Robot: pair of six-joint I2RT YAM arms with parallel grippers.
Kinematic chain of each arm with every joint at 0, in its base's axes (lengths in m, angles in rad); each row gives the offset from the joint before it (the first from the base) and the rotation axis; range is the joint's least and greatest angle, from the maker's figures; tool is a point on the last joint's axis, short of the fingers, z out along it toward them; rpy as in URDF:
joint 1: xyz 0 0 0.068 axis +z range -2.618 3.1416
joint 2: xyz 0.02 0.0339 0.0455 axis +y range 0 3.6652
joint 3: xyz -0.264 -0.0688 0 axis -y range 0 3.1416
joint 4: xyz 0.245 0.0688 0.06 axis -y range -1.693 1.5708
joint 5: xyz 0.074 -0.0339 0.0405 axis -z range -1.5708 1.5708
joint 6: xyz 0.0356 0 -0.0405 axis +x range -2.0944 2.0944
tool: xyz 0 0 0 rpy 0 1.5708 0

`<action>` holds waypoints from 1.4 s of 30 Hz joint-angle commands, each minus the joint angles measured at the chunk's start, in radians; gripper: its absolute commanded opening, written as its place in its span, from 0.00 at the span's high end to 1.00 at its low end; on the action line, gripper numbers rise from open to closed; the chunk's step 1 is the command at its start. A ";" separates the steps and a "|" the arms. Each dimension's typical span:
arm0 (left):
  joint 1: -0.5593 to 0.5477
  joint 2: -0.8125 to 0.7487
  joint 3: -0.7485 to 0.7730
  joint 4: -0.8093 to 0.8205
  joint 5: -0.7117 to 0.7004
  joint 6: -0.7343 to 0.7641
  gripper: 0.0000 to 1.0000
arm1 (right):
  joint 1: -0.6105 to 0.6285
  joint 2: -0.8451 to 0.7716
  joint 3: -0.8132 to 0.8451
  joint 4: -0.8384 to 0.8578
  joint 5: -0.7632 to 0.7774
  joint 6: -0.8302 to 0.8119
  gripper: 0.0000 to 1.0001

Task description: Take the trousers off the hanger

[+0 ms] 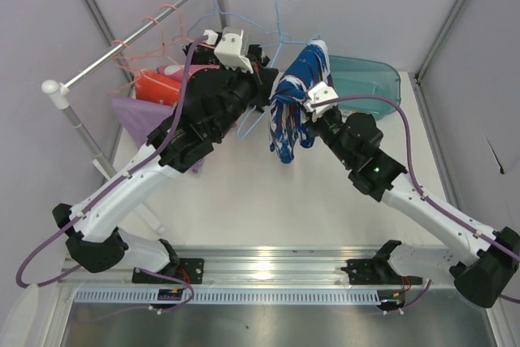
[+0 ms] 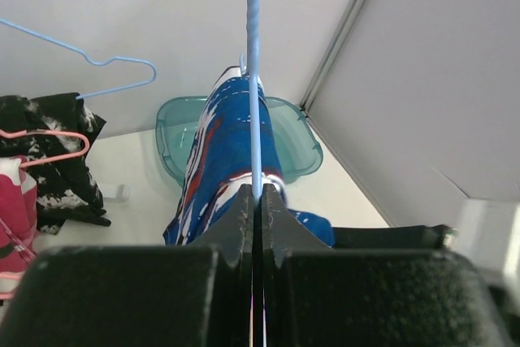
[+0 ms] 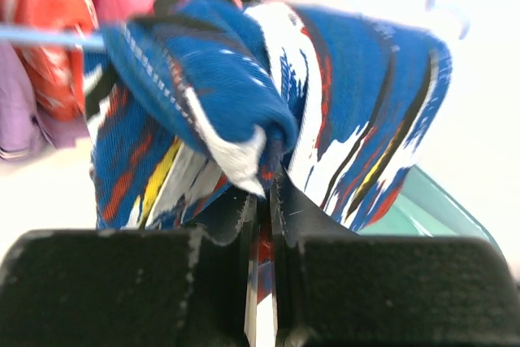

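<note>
The blue-white-red patterned trousers (image 1: 291, 111) hang over a light blue wire hanger (image 1: 283, 22) held out in front of the rack. My left gripper (image 1: 266, 85) is shut on the hanger's wire (image 2: 254, 79), with the trousers (image 2: 230, 140) draped just beyond its jaws. My right gripper (image 1: 307, 106) is shut on a fold of these trousers (image 3: 244, 79). The orange (image 1: 154, 85), lavender (image 1: 136, 113) and pink-magenta (image 1: 175, 71) pairs hang on the rack. The black speckled pair (image 2: 57, 144) shows in the left wrist view.
The rack's rod (image 1: 130, 38) runs from the left post to the back post and carries pink hangers (image 1: 150, 26) and a blue hanger (image 2: 106, 62). A teal basin (image 1: 370, 79) stands at the back right, behind the trousers. Grey walls close in the back and right.
</note>
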 commanded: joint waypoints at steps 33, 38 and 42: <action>0.018 0.049 -0.222 -0.074 -0.230 -0.379 1.00 | -0.048 0.066 0.441 0.307 0.011 -0.049 1.00; 0.029 0.009 -0.280 -0.069 -0.233 -0.389 1.00 | -0.071 0.123 0.551 0.324 0.069 -0.121 1.00; 0.035 -0.017 -0.329 -0.063 -0.230 -0.392 1.00 | -0.124 0.138 0.593 0.339 0.075 -0.121 1.00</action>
